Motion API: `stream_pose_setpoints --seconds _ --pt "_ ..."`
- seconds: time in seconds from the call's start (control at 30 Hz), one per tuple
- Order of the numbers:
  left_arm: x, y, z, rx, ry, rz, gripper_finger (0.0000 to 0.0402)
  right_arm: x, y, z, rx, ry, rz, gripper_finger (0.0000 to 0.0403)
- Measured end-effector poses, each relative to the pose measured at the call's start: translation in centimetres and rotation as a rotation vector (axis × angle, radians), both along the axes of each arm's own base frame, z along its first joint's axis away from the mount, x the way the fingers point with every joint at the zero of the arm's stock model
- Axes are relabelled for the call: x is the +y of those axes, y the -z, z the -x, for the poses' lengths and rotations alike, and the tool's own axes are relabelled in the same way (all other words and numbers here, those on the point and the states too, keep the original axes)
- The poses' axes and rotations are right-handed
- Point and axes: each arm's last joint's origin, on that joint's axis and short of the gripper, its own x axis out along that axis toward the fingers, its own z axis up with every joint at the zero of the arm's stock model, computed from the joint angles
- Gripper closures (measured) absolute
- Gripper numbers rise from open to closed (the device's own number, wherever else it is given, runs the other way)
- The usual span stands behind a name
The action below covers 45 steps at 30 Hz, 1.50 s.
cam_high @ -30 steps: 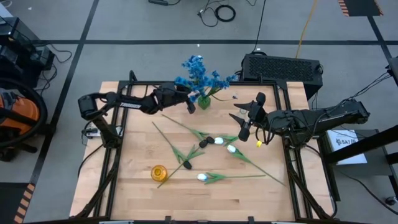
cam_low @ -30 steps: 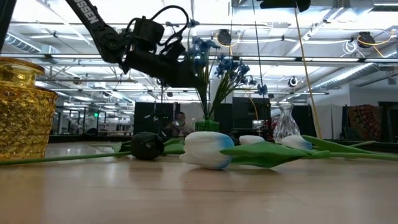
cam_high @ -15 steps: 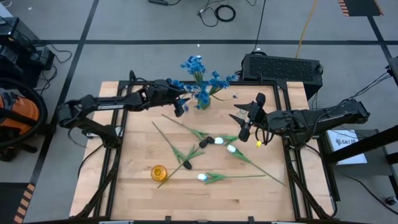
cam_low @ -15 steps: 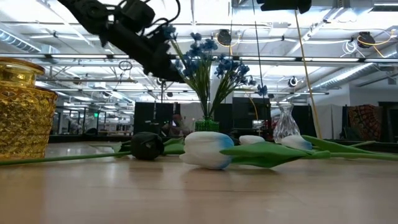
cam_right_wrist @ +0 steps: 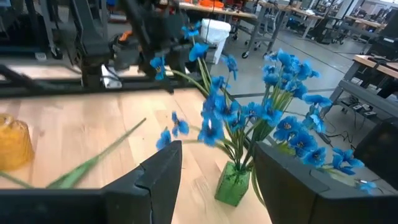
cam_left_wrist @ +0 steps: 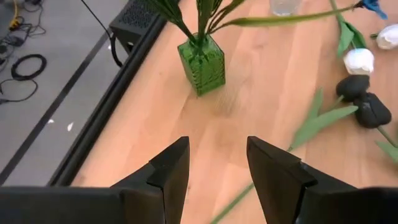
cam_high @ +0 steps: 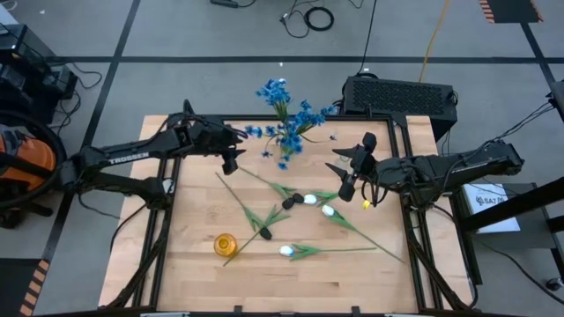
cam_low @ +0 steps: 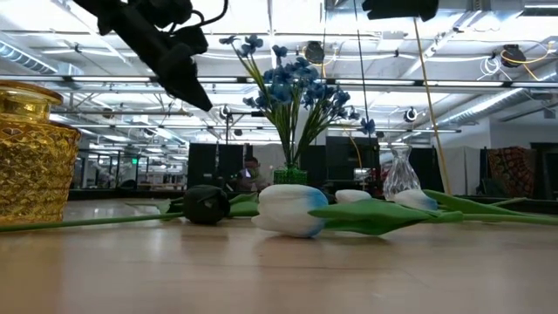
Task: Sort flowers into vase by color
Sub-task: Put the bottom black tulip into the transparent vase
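Bright blue flowers (cam_high: 289,123) (cam_right_wrist: 261,112) stand with their stems in a green glass vase (cam_left_wrist: 202,62) (cam_low: 290,175) near the table's far edge; some stems droop toward the near side. Dark tulips (cam_high: 293,200) (cam_left_wrist: 362,99) and white tulips (cam_high: 328,210) (cam_left_wrist: 359,61) lie flat on the wood in the middle. My left gripper (cam_high: 231,161) (cam_left_wrist: 217,165) is open, raised, left of the vase. My right gripper (cam_high: 339,178) (cam_right_wrist: 214,177) is open and hovers right of the vase, facing it.
A yellow glass vase (cam_high: 225,244) (cam_low: 30,153) stands near the left front of the table. A small clear vase (cam_low: 401,174) (cam_left_wrist: 283,6) stands right of the green one. A dark box (cam_high: 398,95) sits beyond the far edge. Long stems lie across the middle of the table.
My left gripper has drawn back from the green vase toward the table's left edge. The blue stem that was beside its fingers now stands in the vase with the others.
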Motion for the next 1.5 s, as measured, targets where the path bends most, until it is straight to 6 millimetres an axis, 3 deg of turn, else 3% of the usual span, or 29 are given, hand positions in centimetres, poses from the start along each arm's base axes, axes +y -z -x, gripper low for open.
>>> stream_pose_setpoints --seconds 0.37,0.57,0.97,1.33,1.5 --pt "-1.9 0.1 -0.8 -0.03 0.151 0.096 0.0234 -0.1 0.9 0.4 0.055 0.035 -0.073 0.0211" --pt "-4.4 0.7 -2.1 -0.01 0.238 0.146 0.0234 0.0 2.2 0.3 0.108 0.079 -0.156 0.0211" --pt "-10.3 2.0 -5.3 -0.044 0.464 0.131 0.0234 0.9 5.3 -2.2 0.266 0.01 -0.257 0.0211" --pt "-10.6 6.2 -7.6 0.116 0.477 0.065 0.0234 1.6 6.6 -3.1 0.304 0.004 -0.313 0.0211" --pt "-10.7 7.0 -7.8 0.15 0.479 0.084 0.0234 2.8 7.0 -3.1 0.312 -0.011 -0.347 0.0211"
